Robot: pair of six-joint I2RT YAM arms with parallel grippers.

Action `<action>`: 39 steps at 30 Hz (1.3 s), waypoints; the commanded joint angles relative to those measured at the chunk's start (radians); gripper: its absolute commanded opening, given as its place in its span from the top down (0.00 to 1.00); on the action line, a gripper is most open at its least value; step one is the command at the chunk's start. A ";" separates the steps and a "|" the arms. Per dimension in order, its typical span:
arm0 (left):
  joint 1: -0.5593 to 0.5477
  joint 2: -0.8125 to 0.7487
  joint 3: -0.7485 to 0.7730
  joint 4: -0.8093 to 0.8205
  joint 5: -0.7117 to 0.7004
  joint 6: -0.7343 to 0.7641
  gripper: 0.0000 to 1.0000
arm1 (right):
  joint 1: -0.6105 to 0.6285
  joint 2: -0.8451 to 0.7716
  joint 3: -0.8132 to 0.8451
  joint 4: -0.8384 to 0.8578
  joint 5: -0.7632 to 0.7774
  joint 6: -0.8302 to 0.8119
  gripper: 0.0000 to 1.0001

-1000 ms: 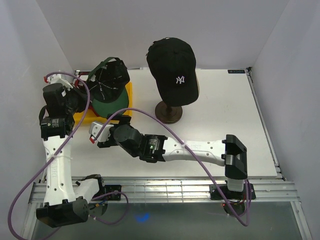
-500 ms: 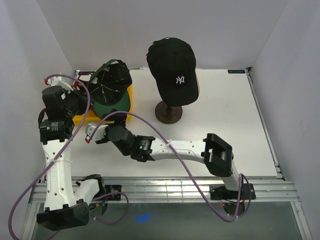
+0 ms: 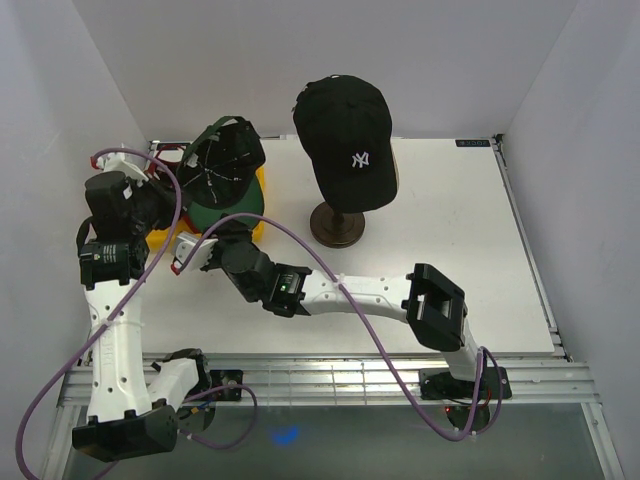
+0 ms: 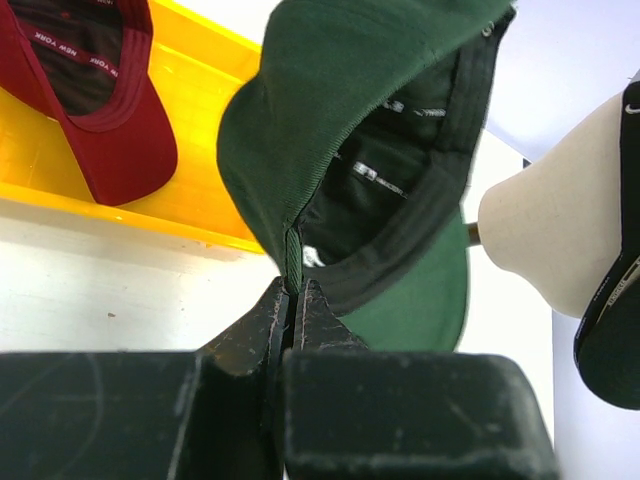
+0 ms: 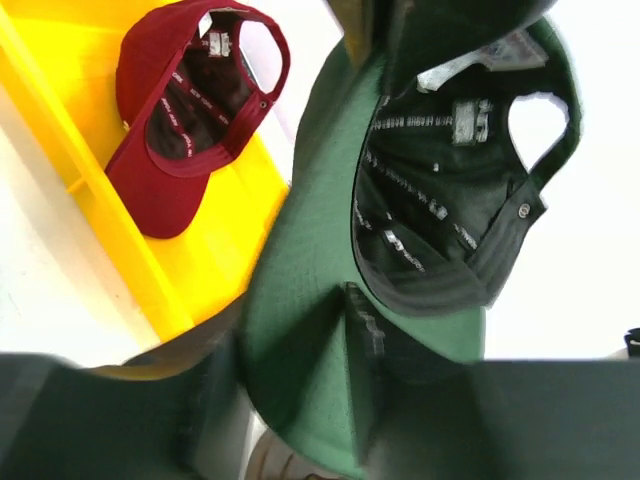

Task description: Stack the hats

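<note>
A dark green hat (image 3: 222, 175) hangs upside-down over the yellow tray (image 3: 165, 238). My left gripper (image 4: 290, 290) is shut on the edge of its crown. My right gripper (image 5: 290, 330) has come in from the front, at the tray's near edge (image 3: 192, 252). The green brim (image 5: 300, 300) lies between its fingers and one finger (image 5: 358, 330) presses on the brim's underside. A red hat (image 5: 175, 150) lies open side up in the tray. A black hat with a white NY (image 3: 345, 135) sits on the beige mannequin head (image 4: 550, 220).
The mannequin's dark round stand (image 3: 337, 224) is just right of the tray. White walls close in the table on the left, back and right. My right arm stretches low across the table's near middle (image 3: 380, 295).
My right gripper has moved to the green hat's brim, and its fingers have narrowed around it. The left gripper has kept its hold on the hat.
</note>
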 commanded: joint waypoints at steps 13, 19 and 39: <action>-0.015 -0.014 0.081 0.014 0.037 0.014 1.00 | -0.013 -0.126 -0.038 0.046 -0.012 0.109 0.92; -0.015 -0.016 0.097 0.026 0.063 0.014 0.66 | -0.013 -0.189 -0.018 -0.066 -0.021 0.256 0.92; -0.015 -0.033 0.169 0.195 0.203 0.001 0.23 | -0.018 -0.270 0.013 -0.246 -0.029 0.470 0.92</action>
